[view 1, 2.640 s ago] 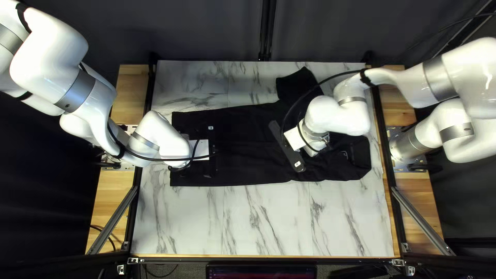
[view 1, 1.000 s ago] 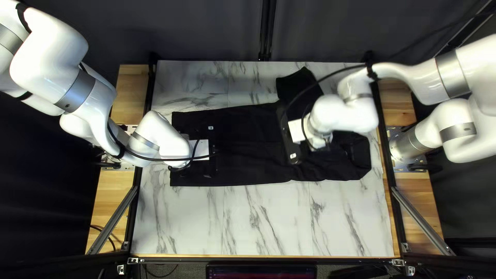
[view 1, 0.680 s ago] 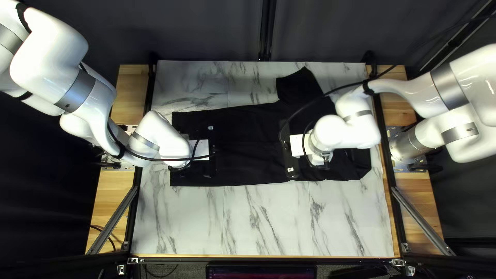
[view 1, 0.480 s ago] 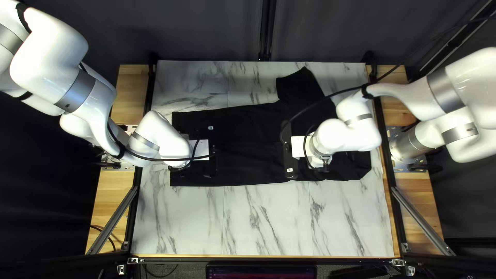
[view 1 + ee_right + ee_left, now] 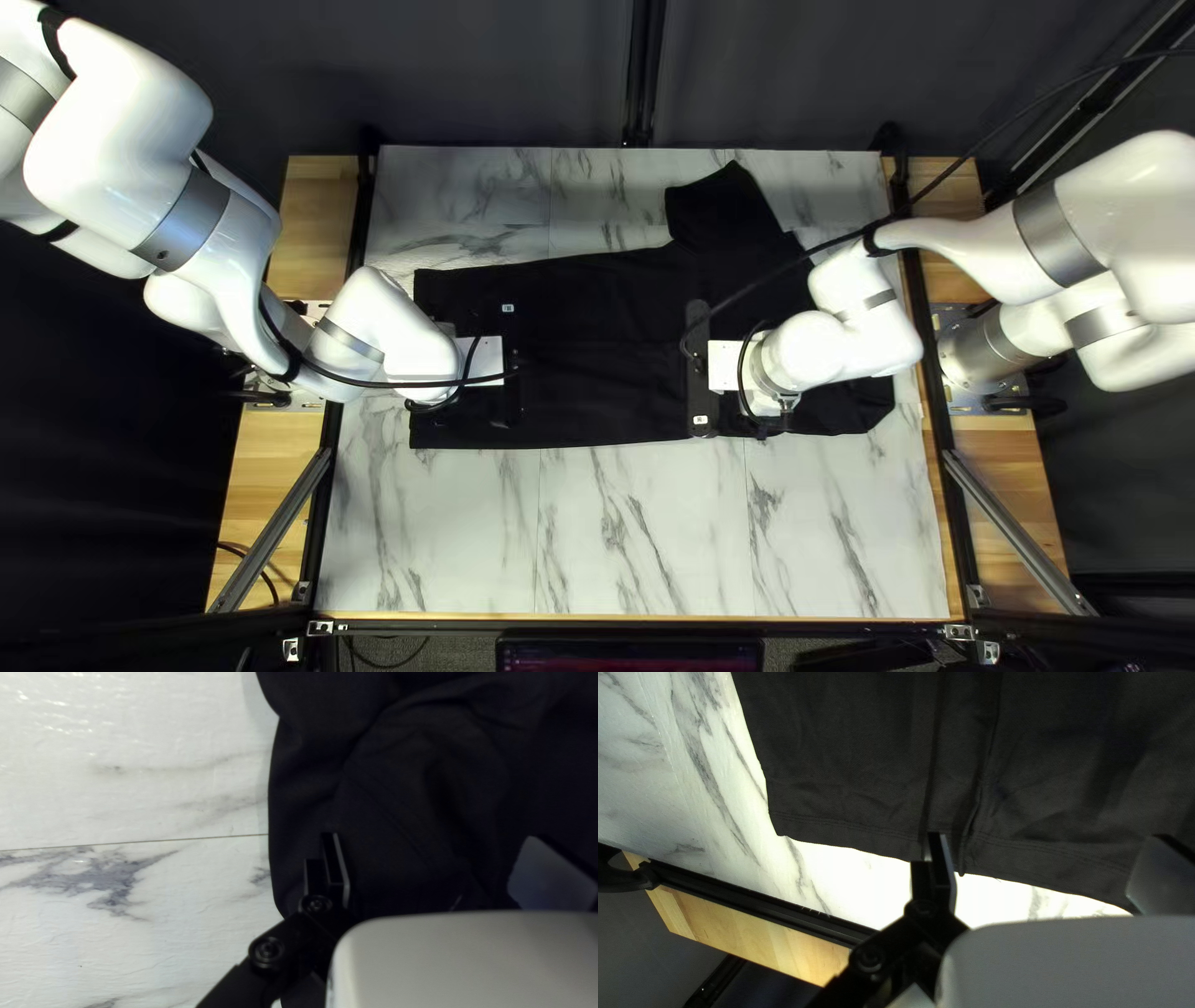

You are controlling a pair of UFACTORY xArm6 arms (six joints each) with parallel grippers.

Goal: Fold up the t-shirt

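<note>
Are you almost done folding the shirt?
Not yet. The shirt's near side shows no sleeve, so one looks tucked in. Nothing is held: my left gripper and right gripper are open. The far sleeve sticks out and the body lies long, so both need folding.

Blk t-shirt (image 5: 598, 373) lies across ctr of top left view, hem (image 5: 422, 293) at L, fold running in. Sleeve (image 5: 722, 209) juts up R of ctr.

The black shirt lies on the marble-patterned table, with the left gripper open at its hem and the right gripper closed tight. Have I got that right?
Not quite: the right gripper is wide open over the cloth, as the right wrist view shows. The black shirt does lie on the marble-patterned table, with the left gripper open at its hem.
</note>
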